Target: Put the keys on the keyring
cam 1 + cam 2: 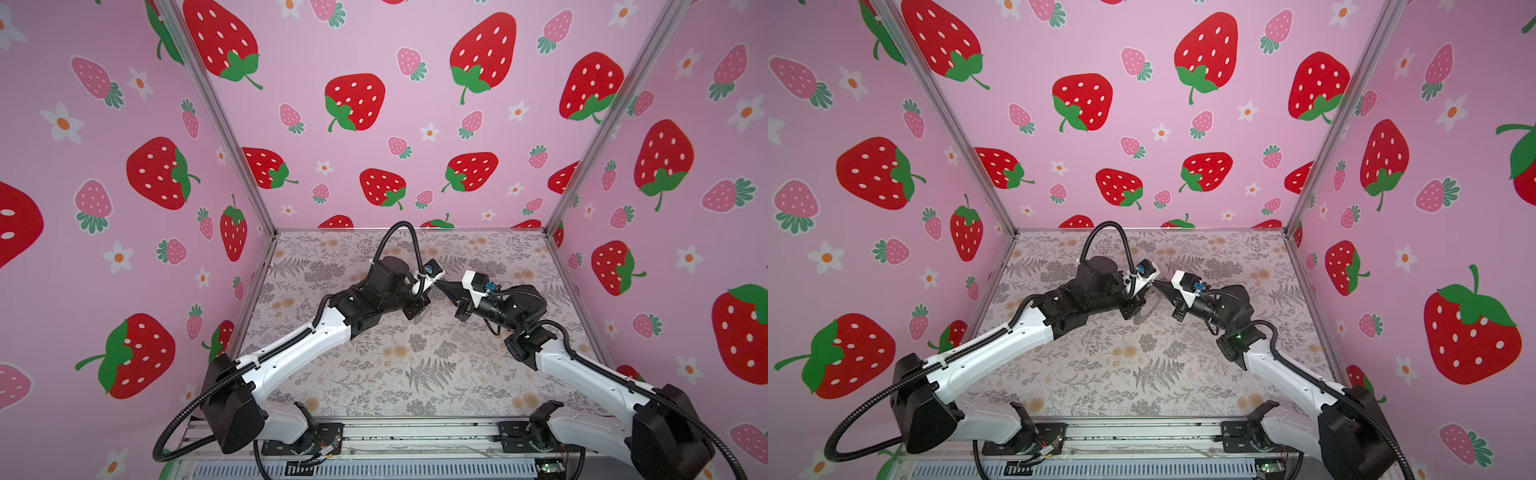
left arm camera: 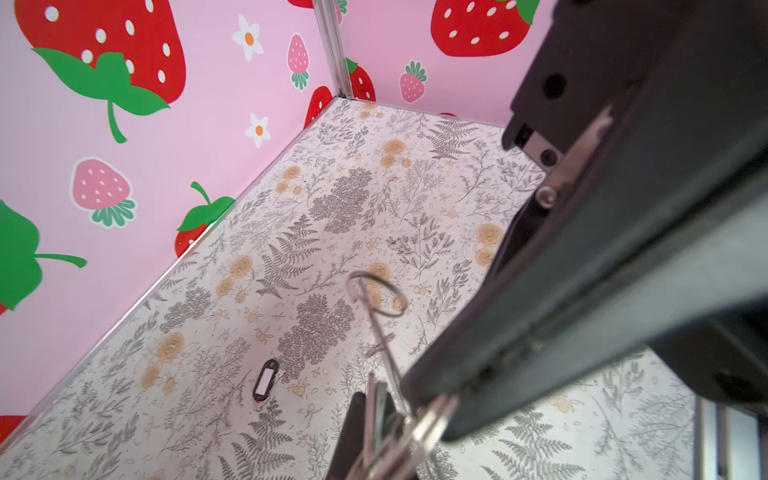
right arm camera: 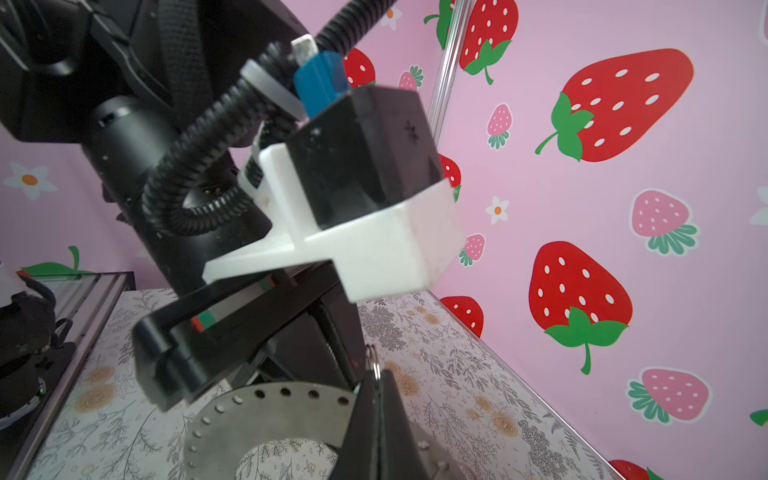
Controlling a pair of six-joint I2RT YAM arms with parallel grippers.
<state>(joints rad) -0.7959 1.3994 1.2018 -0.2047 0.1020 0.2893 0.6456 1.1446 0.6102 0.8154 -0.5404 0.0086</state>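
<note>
My worry: both arms clamp one stiff piece; mismatched pull could bend wire loop (image 3: 372,360) or wrench keyring (image 3: 270,419) loose, dropping it. Grip: left pincer (image 2: 426,417) closed tight, seemingly on keyring rim; right pincer (image 3: 374,384) pinches loop. Tips meet toward 12 o'clock of worktop (image 1: 1142,374), keyring hanging at their 6. Unthreaded oval tag (image 2: 266,382) lies on worktop; key I can't spot.

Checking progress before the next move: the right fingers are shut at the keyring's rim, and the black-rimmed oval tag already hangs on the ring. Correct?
Not the tag. The oval tag lies loose on the table, apart from the keyring, as the left wrist view shows. The right fingers are shut at the keyring's rim.
</note>
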